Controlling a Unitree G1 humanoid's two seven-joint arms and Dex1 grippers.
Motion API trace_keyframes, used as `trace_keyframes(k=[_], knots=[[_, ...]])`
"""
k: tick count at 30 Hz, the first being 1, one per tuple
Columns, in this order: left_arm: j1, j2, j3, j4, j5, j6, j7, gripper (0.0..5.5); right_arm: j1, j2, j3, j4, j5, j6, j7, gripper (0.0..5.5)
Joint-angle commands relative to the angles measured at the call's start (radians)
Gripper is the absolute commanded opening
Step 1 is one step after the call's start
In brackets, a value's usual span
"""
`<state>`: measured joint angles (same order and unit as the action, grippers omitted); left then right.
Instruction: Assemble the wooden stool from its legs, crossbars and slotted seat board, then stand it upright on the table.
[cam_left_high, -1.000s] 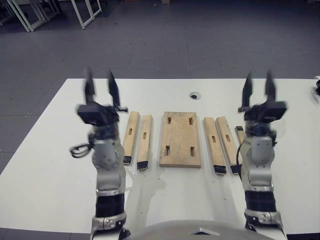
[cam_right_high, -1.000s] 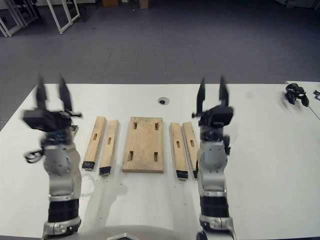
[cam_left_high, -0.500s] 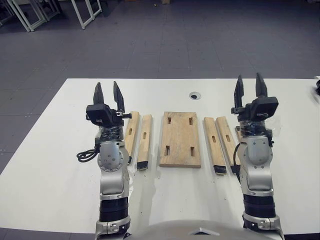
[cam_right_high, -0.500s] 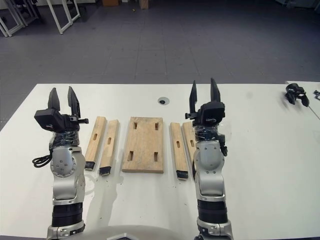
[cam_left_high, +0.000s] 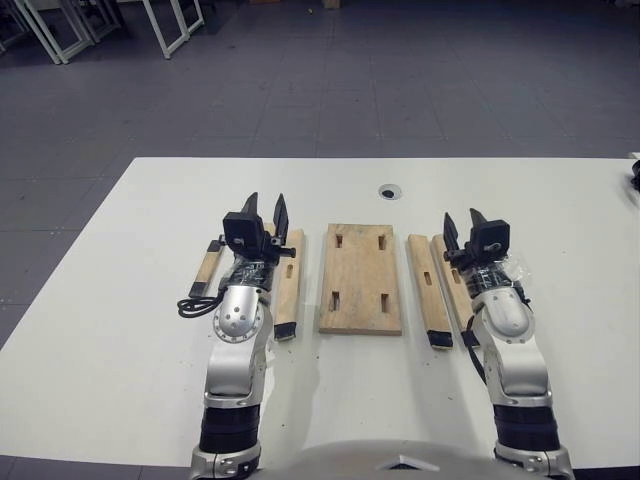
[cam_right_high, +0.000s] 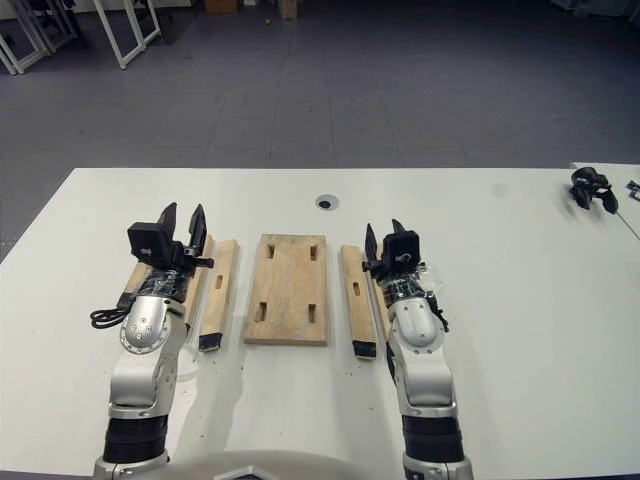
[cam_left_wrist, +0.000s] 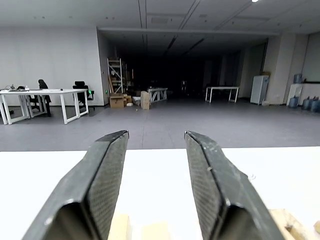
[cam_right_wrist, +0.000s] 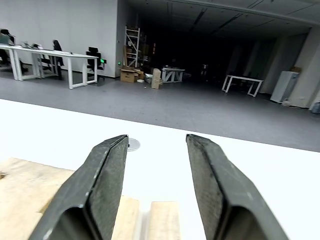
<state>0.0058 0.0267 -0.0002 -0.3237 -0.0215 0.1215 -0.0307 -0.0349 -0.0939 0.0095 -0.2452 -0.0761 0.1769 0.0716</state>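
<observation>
Desk (cam_left_high: 120, 300): seat board (cam_left_high: 360, 278) laid flat at centre. Left pincer (cam_left_high: 265, 205) held spread, empty, over left legs (cam_left_high: 290, 280); right pincer (cam_left_high: 460, 218) spread, empty, over right legs (cam_left_high: 428, 285).

left arm (cam_left_high: 238, 345): stretched forward and low, forearm leaning slightly inward
left gripper (cam_left_high: 266, 204): fingers (cam_left_wrist: 106, 176) spread apart, nothing between them, tips pointing ahead
right arm (cam_left_high: 510, 352): stretched forward and low, forearm leaning slightly inward
right gripper (cam_left_high: 460, 217): fingers (cam_right_wrist: 107, 172) spread apart, nothing between them, tips pointing ahead
</observation>
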Motion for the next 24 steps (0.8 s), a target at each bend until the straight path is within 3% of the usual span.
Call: trace_keyframes(k=[1, 6, 12, 16, 24], knots=[[0.006, 0.002, -0.003, 0.000, 0.022, 0.024, 0.017, 2.05, -0.025, 0.004, -0.004, 0.013, 0.004, 0.015, -0.011, 2.10], [0.007, 0.003, 0.003, -0.003, 0.037, 0.018, 0.030, 2.05, -0.006, 0.006, -0.038, -0.023, 0.028, 0.060, -0.019, 2.10], [0.057, 0.010, 0.003, -0.018, 0.046, 0.024, 0.028, 2.05, 0.166, -0.140, -0.155, -0.062, 0.078, 0.142, 0.102, 2.10], [0.081, 0.001, 0.003, -0.026, 0.053, 0.024, 0.035, 2.05, 0.241, -0.204, -0.145, -0.016, 0.098, 0.166, 0.197, 2.10], [0.098, -0.002, 0.004, -0.022, 0.051, 0.026, 0.032, 2.05, 0.302, -0.190, -0.134, 0.023, 0.113, 0.218, 0.213, 2.10]])
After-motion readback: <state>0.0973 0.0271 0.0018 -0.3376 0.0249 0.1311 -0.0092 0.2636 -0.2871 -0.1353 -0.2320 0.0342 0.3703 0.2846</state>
